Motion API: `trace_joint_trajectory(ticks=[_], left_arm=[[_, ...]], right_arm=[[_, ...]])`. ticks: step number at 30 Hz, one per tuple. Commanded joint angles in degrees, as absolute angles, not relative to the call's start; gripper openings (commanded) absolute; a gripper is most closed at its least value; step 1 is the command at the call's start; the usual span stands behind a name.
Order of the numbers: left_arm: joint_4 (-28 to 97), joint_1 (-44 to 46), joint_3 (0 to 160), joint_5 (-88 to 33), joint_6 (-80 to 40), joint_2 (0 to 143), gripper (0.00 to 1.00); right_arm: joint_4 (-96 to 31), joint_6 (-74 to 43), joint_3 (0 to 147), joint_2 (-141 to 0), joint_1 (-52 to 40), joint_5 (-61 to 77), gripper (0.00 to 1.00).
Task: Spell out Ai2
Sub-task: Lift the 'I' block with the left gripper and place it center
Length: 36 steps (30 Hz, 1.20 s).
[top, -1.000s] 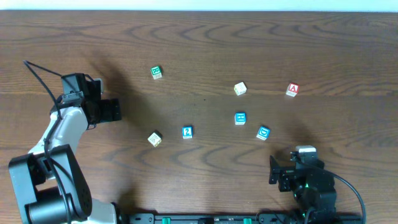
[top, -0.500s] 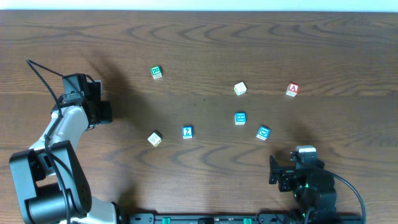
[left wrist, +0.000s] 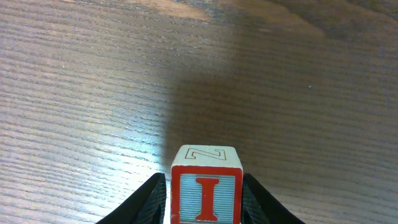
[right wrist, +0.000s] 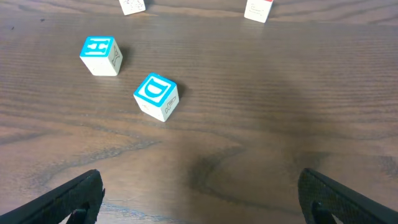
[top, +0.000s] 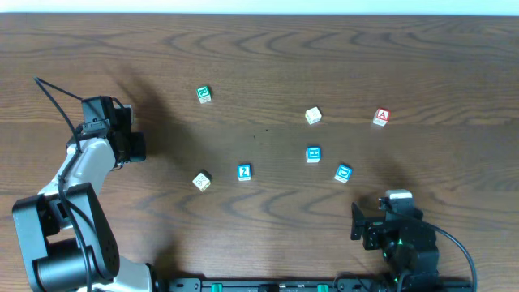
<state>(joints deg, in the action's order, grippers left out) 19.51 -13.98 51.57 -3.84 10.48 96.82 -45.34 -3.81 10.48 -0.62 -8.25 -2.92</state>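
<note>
In the left wrist view a wooden block with a red letter I (left wrist: pixel 206 194) sits between my left gripper's (left wrist: pixel 206 208) fingers, which press on both its sides just above the table. From overhead that gripper (top: pixel 135 147) is at the far left, and the I block is hidden by it. The red A block (top: pixel 381 117) lies at the far right. A blue block marked with a question mark rests near the middle. My right gripper (right wrist: pixel 205 211) stands wide open and empty near the front edge, with the A block (right wrist: pixel 259 9) far ahead of it.
A blue D block (right wrist: pixel 156 96) and a blue H block (right wrist: pixel 101 55) lie just ahead of the right gripper. A green block (top: pixel 203 95), a cream block (top: pixel 313 116) and another pale block (top: pixel 201 180) are scattered over the wooden table (top: pixel 268 57).
My left gripper's fingers have closed from wide open onto the I block. The right arm and the other blocks have not moved.
</note>
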Motion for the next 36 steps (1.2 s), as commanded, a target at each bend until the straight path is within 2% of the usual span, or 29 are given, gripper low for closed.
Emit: trace_joint_trajectory(ticks=[1, 5, 9, 14, 21, 27, 31, 36], left_arm=[[20.01, -13.85, 52.73, -2.87, 10.26, 98.15, 0.37], [20.18, -13.85, 52.73, -2.98, 10.04, 98.15, 0.25], [20.64, -13.82, 53.21, -3.6, 8.32, 98.13, 0.18], [26.96, -13.17, 59.02, -7.77, 8.05, 97.51, 0.06], [36.95, -5.08, 73.43, -10.7, 6.11, 96.84, 0.05], [30.26, 10.83, 76.03, -13.98, -0.71, 97.41, 0.06], [26.2, 22.0, 76.86, -8.97, -2.37, 101.1, 0.06], [32.53, 28.67, 86.28, -4.54, -2.39, 111.37, 0.06]], right_arm=[[-45.43, -3.14, 10.02, -0.32, -7.79, -2.52, 0.99], [-45.43, -3.14, 10.02, -0.32, -7.79, -2.52, 0.99], [-45.43, -3.14, 10.02, -0.32, -7.79, -2.52, 0.99], [-45.43, -3.14, 10.02, -0.32, -7.79, -2.52, 0.99], [-45.43, -3.14, 10.02, -0.32, -7.79, -2.55, 0.99], [-45.43, -3.14, 10.02, -0.32, -7.79, -2.52, 0.99], [-45.43, -3.14, 10.02, -0.32, -7.79, -2.52, 0.99], [-45.43, -3.14, 10.0, -0.32, -7.79, -2.52, 0.99]])
